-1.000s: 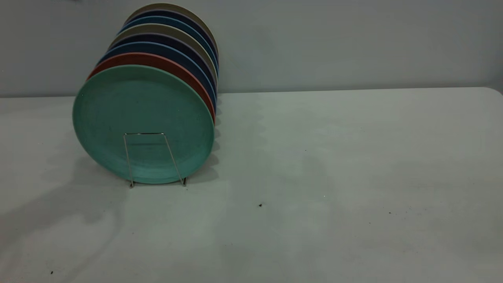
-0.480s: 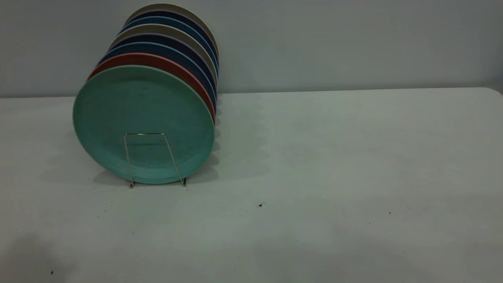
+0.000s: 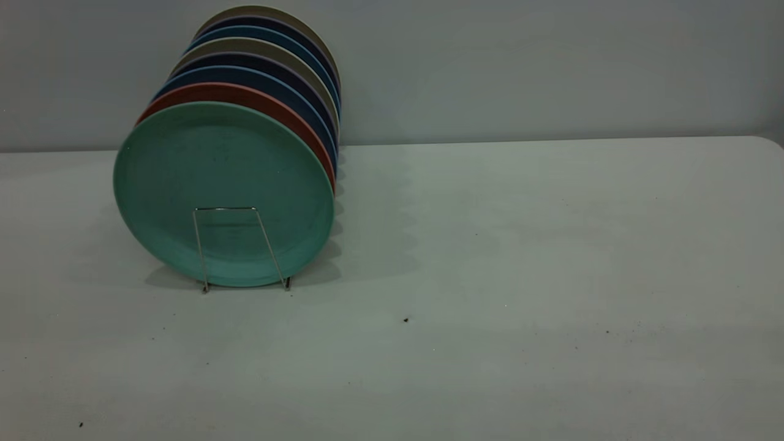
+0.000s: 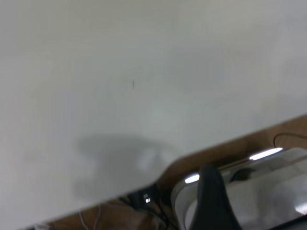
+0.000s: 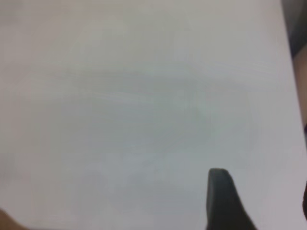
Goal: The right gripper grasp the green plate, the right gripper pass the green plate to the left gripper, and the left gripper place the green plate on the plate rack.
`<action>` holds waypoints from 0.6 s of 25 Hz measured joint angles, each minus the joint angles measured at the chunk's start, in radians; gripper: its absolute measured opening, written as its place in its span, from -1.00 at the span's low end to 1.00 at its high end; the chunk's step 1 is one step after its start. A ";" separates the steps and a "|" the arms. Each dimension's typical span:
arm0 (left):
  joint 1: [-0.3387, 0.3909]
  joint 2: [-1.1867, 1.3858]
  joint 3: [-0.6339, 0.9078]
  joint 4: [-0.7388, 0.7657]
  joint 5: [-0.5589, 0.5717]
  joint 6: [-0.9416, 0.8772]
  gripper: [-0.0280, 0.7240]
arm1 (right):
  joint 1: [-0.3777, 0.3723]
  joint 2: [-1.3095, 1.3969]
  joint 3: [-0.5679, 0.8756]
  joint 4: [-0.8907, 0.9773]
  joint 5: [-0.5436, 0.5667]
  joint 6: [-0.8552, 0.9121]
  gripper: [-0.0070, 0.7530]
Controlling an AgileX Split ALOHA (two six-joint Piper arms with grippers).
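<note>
The green plate point(image 3: 223, 193) is being held on edge in the front slot of the plate rack point(image 3: 240, 248), at the left of the exterior view, with its face turned toward the camera and its top tilted slightly backward. A trapezoid wire loop of the rack is being shown in front of the lower part of the plate, with both feet of the loop resting on the surface point(image 3: 520, 275). Directly behind the green plate, a salmon-pink plate point(image 3: 257, 98) is being carried in the next slot, followed by dark blue plates point(image 3: 263, 76) and beige plates point(image 3: 269, 49) ranged toward the wall point(image 3: 520, 67). The plates are being kept close together, each rim showing just above and to the right of the one in front. No arm is being shown in the exterior view. In the left wrist view, one dark finger of the left gripper point(image 4: 213, 201) is being shown over the edge of the surface, beside a brown strip and a pale housing; its jaws are released. In the right wrist view, one dark finger of the right gripper point(image 5: 225, 201) is being shown above the pale surface; the state of its jaws cannot be told.
</note>
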 joint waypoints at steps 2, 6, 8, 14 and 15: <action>0.000 -0.079 0.085 0.028 -0.011 -0.034 0.44 | 0.000 -0.038 0.000 -0.002 0.000 0.000 0.08; 0.000 -0.230 0.220 0.106 -0.036 -0.097 0.44 | 0.007 -0.053 0.000 -0.006 0.002 0.004 0.08; 0.000 -0.303 0.269 0.138 -0.036 -0.112 0.44 | 0.010 -0.053 0.000 -0.006 0.002 0.005 0.08; 0.000 -0.494 0.300 0.160 -0.036 -0.161 0.44 | 0.010 -0.053 0.000 -0.005 0.002 0.005 0.08; 0.000 -0.523 0.300 0.160 -0.036 -0.166 0.44 | 0.010 -0.053 0.000 -0.005 0.002 0.005 0.08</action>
